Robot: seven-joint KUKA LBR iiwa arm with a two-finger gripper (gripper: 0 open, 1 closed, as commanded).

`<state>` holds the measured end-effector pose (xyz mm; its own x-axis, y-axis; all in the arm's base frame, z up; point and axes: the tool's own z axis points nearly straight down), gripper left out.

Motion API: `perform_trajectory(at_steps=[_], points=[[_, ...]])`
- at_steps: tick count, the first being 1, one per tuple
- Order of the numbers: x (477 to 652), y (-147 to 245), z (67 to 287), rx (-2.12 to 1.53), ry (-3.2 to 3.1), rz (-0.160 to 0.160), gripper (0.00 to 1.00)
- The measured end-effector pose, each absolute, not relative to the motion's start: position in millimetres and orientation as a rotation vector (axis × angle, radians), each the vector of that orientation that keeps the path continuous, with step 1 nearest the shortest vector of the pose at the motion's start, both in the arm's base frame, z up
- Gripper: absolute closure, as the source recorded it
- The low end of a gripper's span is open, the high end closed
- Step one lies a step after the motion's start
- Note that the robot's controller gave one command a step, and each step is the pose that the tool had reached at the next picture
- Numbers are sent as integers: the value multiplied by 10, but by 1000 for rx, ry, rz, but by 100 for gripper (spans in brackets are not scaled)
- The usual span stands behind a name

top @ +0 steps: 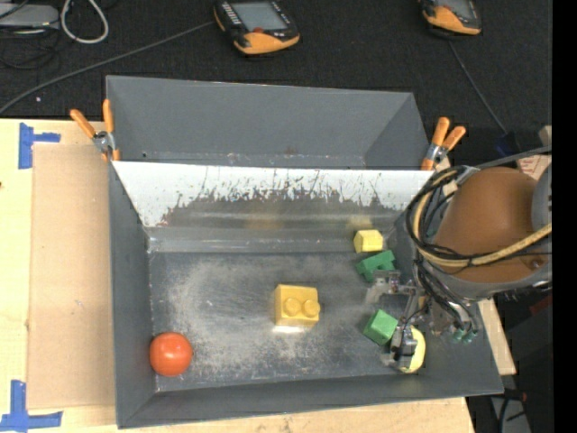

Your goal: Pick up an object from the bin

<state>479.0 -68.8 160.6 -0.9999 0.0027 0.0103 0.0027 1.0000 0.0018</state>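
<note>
Where the grey metal bin point(270, 133) comes to its near right corner, a green block point(380, 325) and a pale-yellow piece point(415, 356) lie close together at the jaws. Whether the jaws are open or closed cannot be told. Farther back lie a second green block point(374, 264) and a small yellow block point(368, 240). At centre is a yellow studded brick point(297, 305), and at near left an orange ball point(170, 353).

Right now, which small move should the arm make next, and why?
Probably a small shift toward the green block in the near right corner of the bin: the gripper stands at that block's right edge, with a small yellow piece just beside it, so going straight down might catch both.
</note>
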Motion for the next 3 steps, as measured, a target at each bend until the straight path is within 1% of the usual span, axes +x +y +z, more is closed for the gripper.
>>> perform_trajectory(at_steps=[1, 2, 3], points=[[4810, -685, 1644, 2, -3139, -1, 0], [5246, -1166, 1429, 7, -3142, 1, 0], [4970, -1095, 1442, -338, -3116, -4, 0]])
